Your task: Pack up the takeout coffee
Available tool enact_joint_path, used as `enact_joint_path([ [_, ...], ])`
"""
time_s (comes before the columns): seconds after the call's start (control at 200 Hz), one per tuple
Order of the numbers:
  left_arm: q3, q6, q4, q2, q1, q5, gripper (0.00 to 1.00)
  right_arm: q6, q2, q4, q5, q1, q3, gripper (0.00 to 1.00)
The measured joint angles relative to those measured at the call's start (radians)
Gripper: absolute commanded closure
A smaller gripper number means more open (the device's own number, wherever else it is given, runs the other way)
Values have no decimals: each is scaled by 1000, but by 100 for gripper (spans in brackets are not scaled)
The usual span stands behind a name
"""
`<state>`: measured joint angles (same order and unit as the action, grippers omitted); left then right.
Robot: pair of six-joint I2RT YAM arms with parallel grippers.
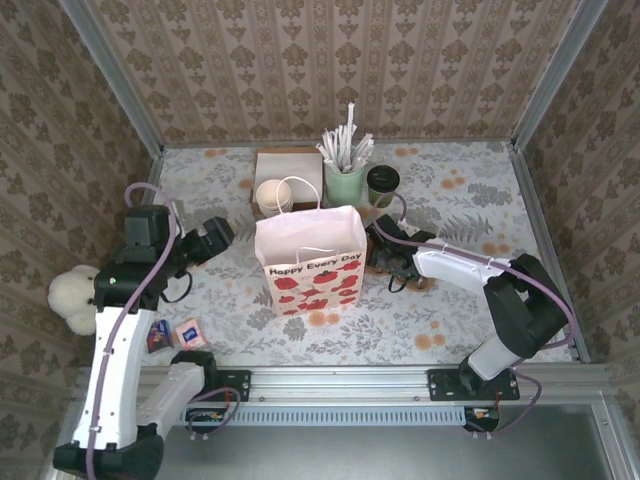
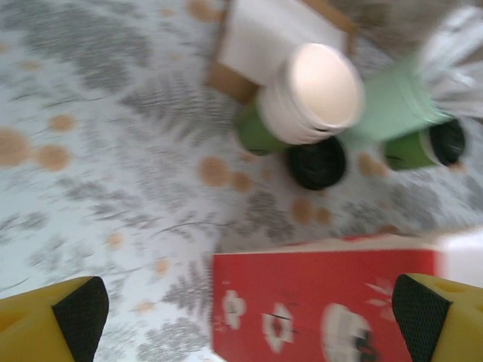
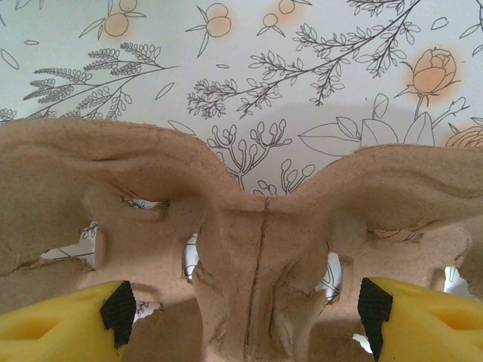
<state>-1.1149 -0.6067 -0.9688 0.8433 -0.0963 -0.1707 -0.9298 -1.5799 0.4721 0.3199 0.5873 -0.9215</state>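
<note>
My left jaws hang wide, empty, beside the paper bag (image 1: 310, 262). The takeout coffee (image 1: 382, 184) stands on the bench (image 1: 470, 210) behind it, not packed yet. My right jaws sit spread around the cardboard tray (image 3: 256, 249).

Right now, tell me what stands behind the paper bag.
Behind the paper bag stand a stack of lidless cups, a napkin box, a mint cup of straws and the lidded takeout coffee. From above, the bag hides whatever lies directly behind it.
</note>
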Motion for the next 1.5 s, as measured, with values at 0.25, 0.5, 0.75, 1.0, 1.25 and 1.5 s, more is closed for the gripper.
enact_joint_path([
  [0.25,92,-44,-114,111,93,22,0,-37,-21,31,24,1,-20,18],
  [0.5,225,-134,-119,122,84,19,0,-39,-22,24,13,-15,-20,19],
  [0.75,290,-207,-80,161,1,34,0,-38,-54,10,-2,-22,-20,22],
  [1.0,290,-233,-13,244,-111,36,0,-11,-64,-1,-5,-26,-20,36],
  [1.25,297,-289,84,300,-183,16,0,26,-38,-8,-1,-31,0,43],
  [1.5,325,-344,129,349,-238,7,0,74,36,-26,1,-70,46,39],
])
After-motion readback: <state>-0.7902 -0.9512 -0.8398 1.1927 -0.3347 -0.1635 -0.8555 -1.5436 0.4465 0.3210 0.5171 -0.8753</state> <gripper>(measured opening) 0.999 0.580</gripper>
